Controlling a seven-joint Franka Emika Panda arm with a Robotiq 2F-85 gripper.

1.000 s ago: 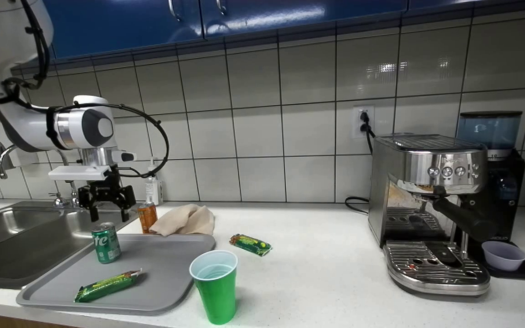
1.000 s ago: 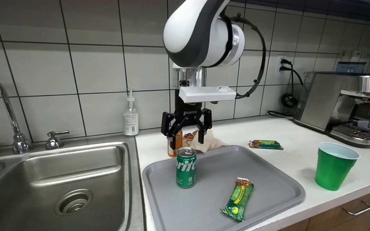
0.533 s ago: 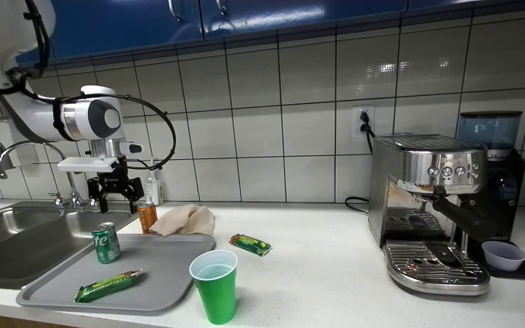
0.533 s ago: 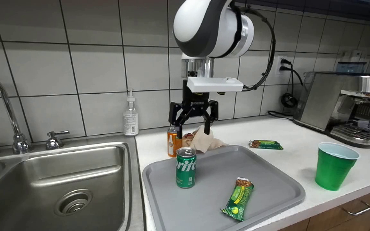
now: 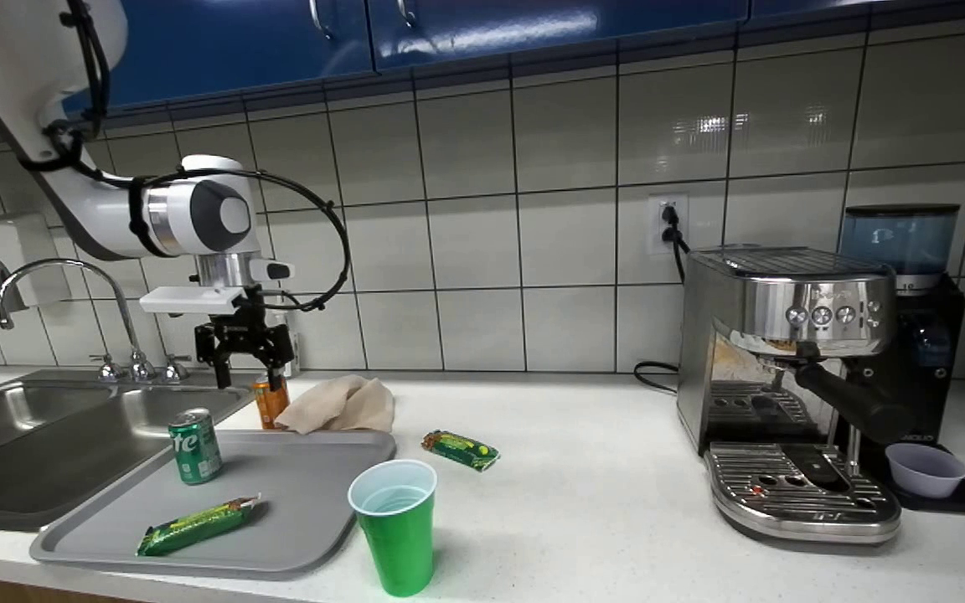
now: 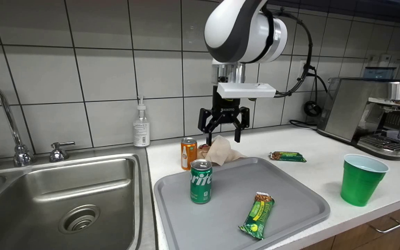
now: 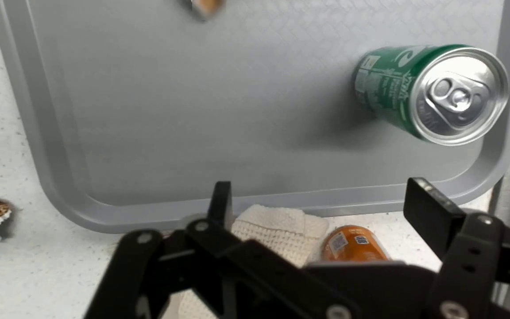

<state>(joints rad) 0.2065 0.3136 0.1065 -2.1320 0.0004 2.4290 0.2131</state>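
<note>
A gray tray (image 6: 234, 180) lies beside the sink (image 6: 147, 201), its side edge close along the metal rim and its near edge not far from the front of the white counter (image 5: 583, 469). From the tray that counter runs on in a broad stretch to the espresso machine (image 5: 817, 293); a green-wrapped granola bar (image 6: 288, 156) and a green plastic cup (image 6: 361, 182) share the end of it near the tray. The gripper (image 6: 223, 137) hangs in the air above the tray's far end, the tiled wall (image 6: 161, 76) behind it, its jaws standing wide apart.

A second ago it was lower and behind the Sprite can (image 6: 201, 184); since then it has risen and shifted toward the espresso machine. From here, in an exterior view, the orange drink can (image 6: 189, 154) it was partly hiding now shows whole. Cans, cup and tray sit as they did.

The Sprite can stands upright on the tray near the sink-side edge, green with white lettering, its pull tab flat on a silver lid. The orange drink can is upright on the counter just past the tray's far corner, and beside it the beige cloth (image 6: 221, 152) lies rumpled against the rim. Another granola bar (image 6: 258, 217) lies on the tray, toward the front.
</note>
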